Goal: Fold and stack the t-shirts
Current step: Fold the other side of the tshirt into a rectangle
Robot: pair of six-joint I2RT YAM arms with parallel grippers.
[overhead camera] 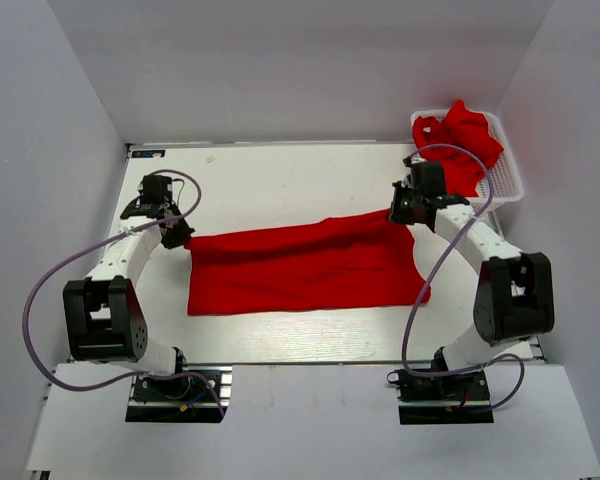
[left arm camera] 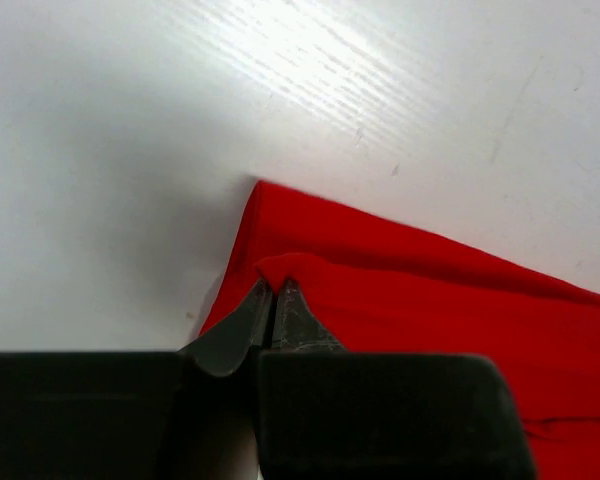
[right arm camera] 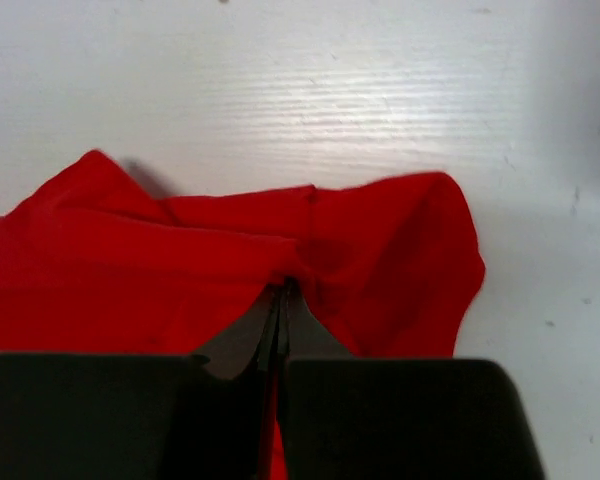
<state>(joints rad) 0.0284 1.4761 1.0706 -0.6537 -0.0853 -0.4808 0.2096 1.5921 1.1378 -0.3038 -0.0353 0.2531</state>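
A red t-shirt [overhead camera: 300, 265] lies spread across the middle of the table, folded lengthwise. My left gripper [overhead camera: 183, 238] is shut on its far left corner; the left wrist view shows the jaws [left arm camera: 276, 285] pinching a ridge of the red t-shirt [left arm camera: 430, 300]. My right gripper [overhead camera: 398, 213] is shut on the far right corner; the right wrist view shows the jaws [right arm camera: 283, 285] pinching bunched cloth of the t-shirt [right arm camera: 180, 260]. More red t-shirts [overhead camera: 465, 135] lie crumpled in the basket.
A white mesh basket [overhead camera: 508, 165] stands at the far right corner of the table, close behind my right arm. White walls enclose the table on three sides. Purple cables loop from both arms.
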